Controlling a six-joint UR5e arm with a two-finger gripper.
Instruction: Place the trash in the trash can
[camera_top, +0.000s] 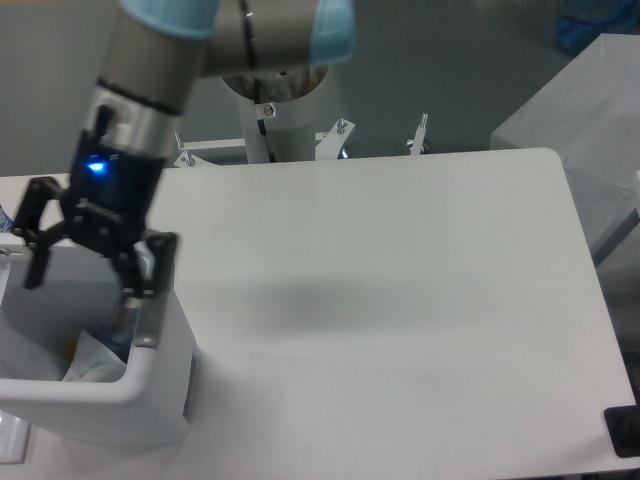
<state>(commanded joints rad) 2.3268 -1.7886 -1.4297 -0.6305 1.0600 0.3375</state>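
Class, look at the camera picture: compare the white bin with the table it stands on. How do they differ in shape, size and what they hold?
Shape: the trash can is a deep box with a thick rounded rim, while the table is a flat slab with rounded corners.
Size: the table is far wider; the trash can fills only its left end.
Contents: the trash can holds a crumpled wrapper; the table carries the trash can.
Both are plain white.

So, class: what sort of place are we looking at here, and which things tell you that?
Probably a robotics lab or test cell: a robot arm on a pedestal with an open gripper, a plain white table, and a white bin holding trash.
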